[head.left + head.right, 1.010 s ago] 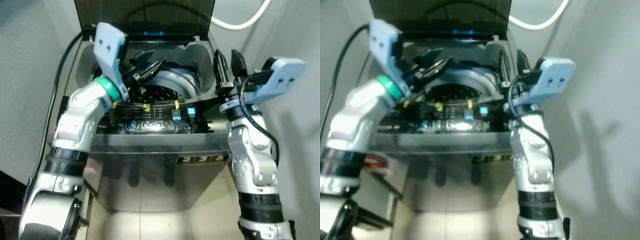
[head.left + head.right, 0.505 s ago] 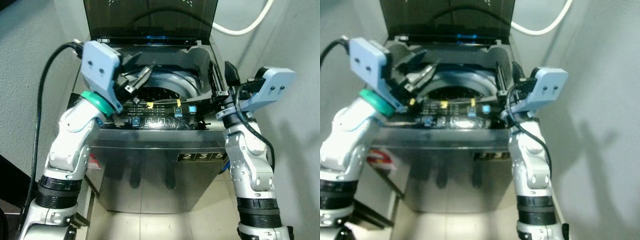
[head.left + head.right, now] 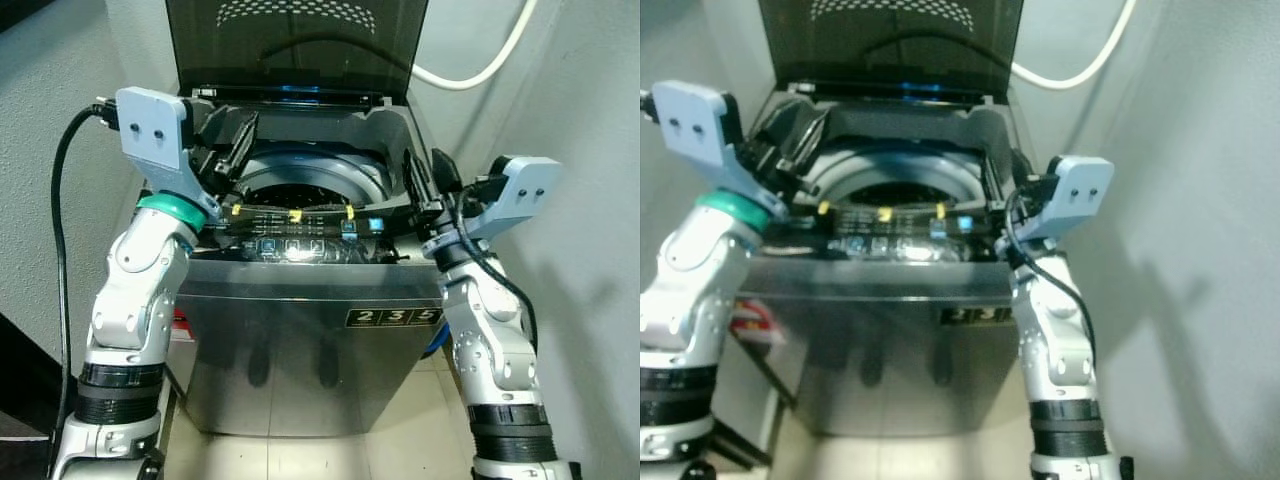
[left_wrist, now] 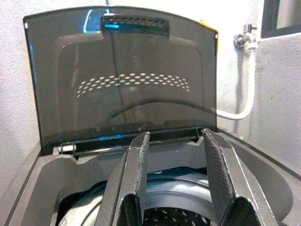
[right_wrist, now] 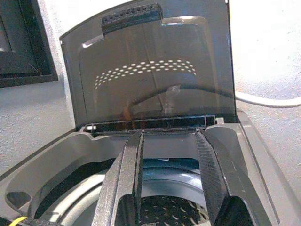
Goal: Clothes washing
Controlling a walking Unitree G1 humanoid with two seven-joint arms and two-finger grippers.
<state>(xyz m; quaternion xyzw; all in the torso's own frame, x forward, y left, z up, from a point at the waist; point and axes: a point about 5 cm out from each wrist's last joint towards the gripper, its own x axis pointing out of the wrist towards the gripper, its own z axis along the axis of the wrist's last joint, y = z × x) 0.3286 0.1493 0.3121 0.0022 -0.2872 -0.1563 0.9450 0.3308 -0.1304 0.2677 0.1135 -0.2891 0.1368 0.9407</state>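
You see two jointed silver arms with black bands, pale blue wrist housings, a green left-wrist ring (image 3: pixel 178 207) and black cables.

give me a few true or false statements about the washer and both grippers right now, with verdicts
1. The washing machine's lid stands raised. True.
2. The left gripper is shut on a piece of clothing. False: its fingers are spread apart with nothing between them.
3. The right gripper is open, held over the right side of the tub opening. True.
4. The drum is piled to the rim with clothes. False: what can be seen of the drum is dark perforated metal, with no laundry showing.
5. A white hose runs along the wall behind the machine's right side. True.
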